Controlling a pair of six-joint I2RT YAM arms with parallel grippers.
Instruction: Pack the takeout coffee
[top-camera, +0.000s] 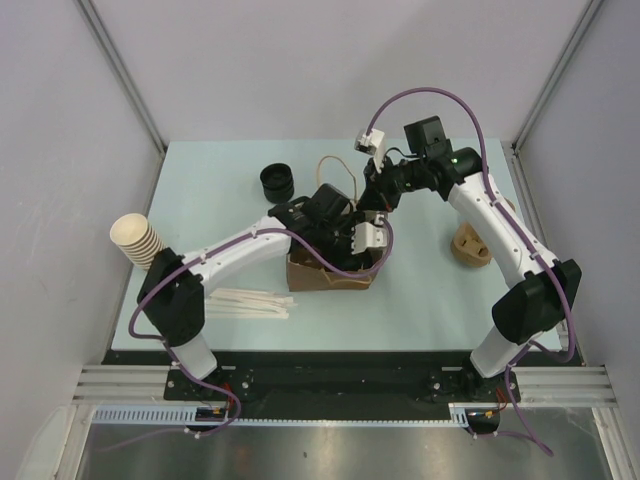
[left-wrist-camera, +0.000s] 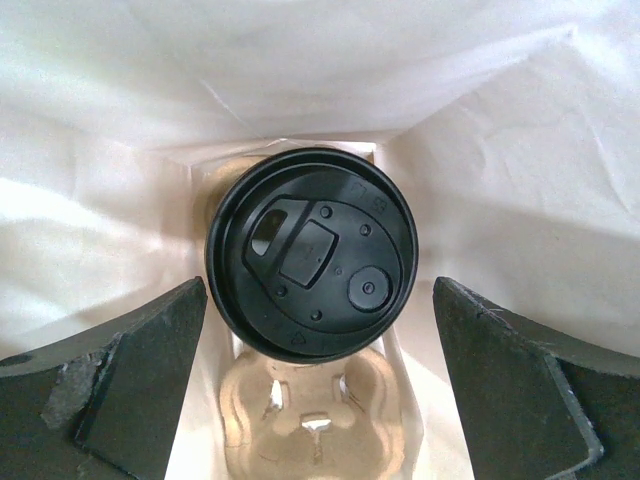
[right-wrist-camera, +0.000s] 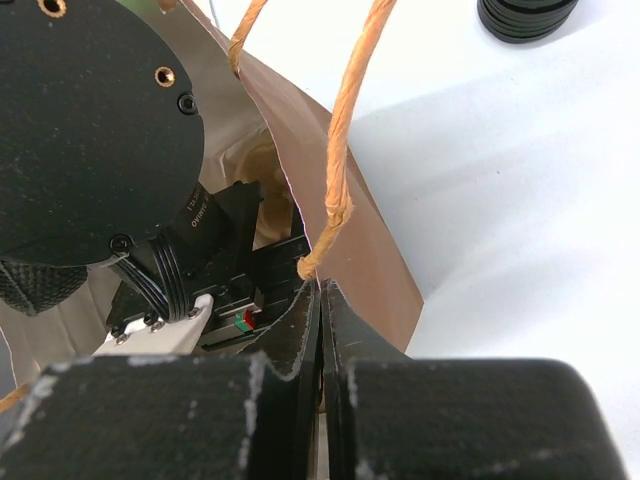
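Note:
The takeout coffee shows in the left wrist view only as its round black top (left-wrist-camera: 312, 250). It stands inside the paper bag (left-wrist-camera: 500, 200) in a moulded pulp carrier (left-wrist-camera: 315, 420), and its kraft body is hidden beneath. My left gripper (left-wrist-camera: 318, 292) is open inside the bag, its jaws either side of the top and clear of it. In the top view the left gripper (top-camera: 337, 238) hides the cup inside the brown bag (top-camera: 325, 275). My right gripper (right-wrist-camera: 322, 300) is shut on the bag's rim (right-wrist-camera: 350, 230) beside a twine handle (right-wrist-camera: 345, 130); it also shows in the top view (top-camera: 378, 200).
A stack of black lids (top-camera: 277, 182) stands behind the bag. Stacked cream cups (top-camera: 138, 240) lie at the left edge. Pale sticks (top-camera: 250, 302) lie in front of the bag. A second pulp carrier (top-camera: 472, 245) sits under the right arm.

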